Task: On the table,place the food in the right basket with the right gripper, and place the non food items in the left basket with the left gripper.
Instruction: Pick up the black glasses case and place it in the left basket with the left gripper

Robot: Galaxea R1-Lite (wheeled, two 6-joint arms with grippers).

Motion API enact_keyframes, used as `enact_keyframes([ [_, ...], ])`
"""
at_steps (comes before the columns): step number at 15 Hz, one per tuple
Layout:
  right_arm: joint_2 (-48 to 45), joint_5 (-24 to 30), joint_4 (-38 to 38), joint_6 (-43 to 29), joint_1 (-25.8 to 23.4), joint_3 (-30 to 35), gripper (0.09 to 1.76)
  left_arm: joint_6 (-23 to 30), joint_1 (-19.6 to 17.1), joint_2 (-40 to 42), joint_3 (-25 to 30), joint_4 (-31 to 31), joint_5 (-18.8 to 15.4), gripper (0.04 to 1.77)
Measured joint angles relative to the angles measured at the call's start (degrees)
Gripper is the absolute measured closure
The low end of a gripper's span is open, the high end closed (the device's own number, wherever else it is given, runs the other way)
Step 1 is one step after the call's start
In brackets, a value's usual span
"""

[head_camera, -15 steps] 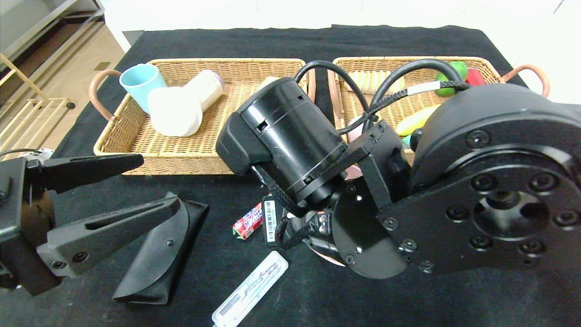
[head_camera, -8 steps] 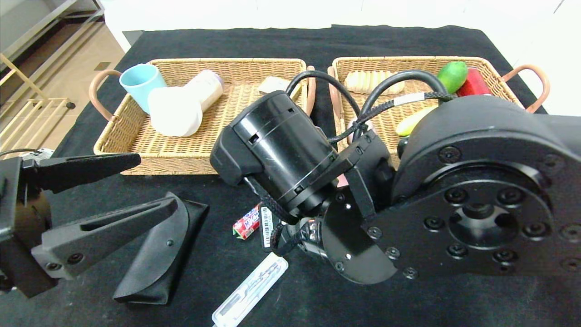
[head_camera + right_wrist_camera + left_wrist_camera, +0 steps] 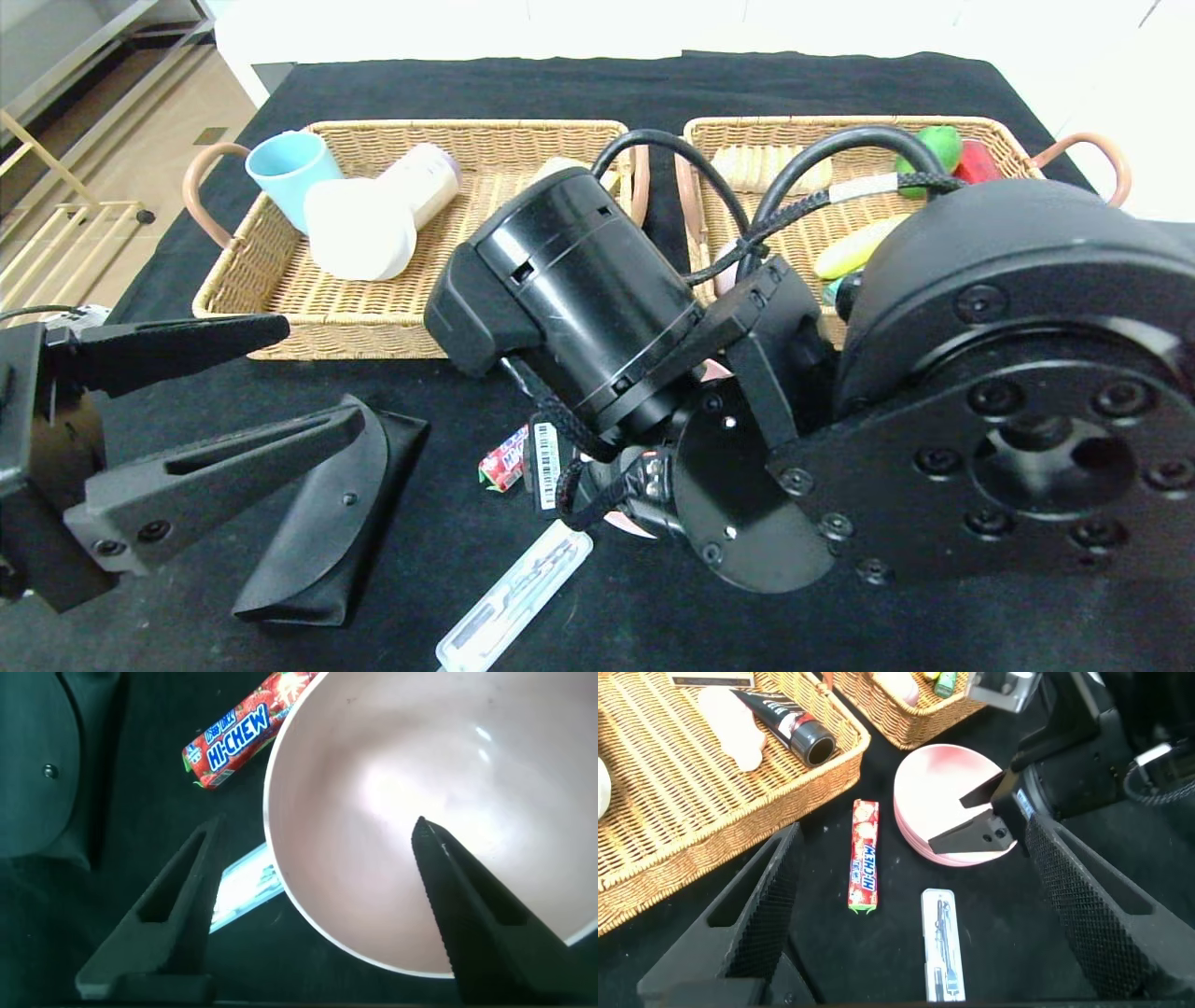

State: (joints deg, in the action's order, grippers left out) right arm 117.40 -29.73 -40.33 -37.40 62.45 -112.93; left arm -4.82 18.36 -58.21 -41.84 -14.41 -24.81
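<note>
The pink bowl [image 3: 948,803] sits on the black-clothed bench [image 3: 653,616] with the right end effector [image 3: 313,919] straddling its rim, one finger inside the bowl and the other outside it, jaws apart and gripping nothing. Just beside that end effector on its inner side lie the red candy stick pack [image 3: 864,855] and the clear cutlery box [image 3: 939,943], both flat on the cloth. Nearest to me, the left end effector [image 3: 224,392] hangs high with its fingers spread wide, and the black glasses case [image 3: 327,523] lies directly under its lower finger, untouched.

Beyond both arms stand the two wicker trays. The left basket [image 3: 280,280] already holds a light blue cup [image 3: 285,168] and some white items; the right basket [image 3: 1008,140] holds a green mango [image 3: 943,145], a banana [image 3: 854,247] and more.

I judge the sorting is midway, with four items left on the cloth. The bowl is no food, so it seems the right arm should lift clear and shift to the candy pack, closing across its narrow width. The left need only lower and close on the case.
</note>
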Motion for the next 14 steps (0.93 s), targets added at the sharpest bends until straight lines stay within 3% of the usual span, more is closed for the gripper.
enact_keyframes([
  [6, -2.23, 0.24, -0.27, -3.11, -0.28, 0.21, 0.26, -0.09, -0.48, -0.22, -0.02, -0.02, -0.02, 0.09],
  [14, -6.89, 6.36, -1.78, -7.80, -3.69, 1.44, 0.18, -0.17, -0.45, -0.46, 0.11, 0.02, -0.11, 0.09],
])
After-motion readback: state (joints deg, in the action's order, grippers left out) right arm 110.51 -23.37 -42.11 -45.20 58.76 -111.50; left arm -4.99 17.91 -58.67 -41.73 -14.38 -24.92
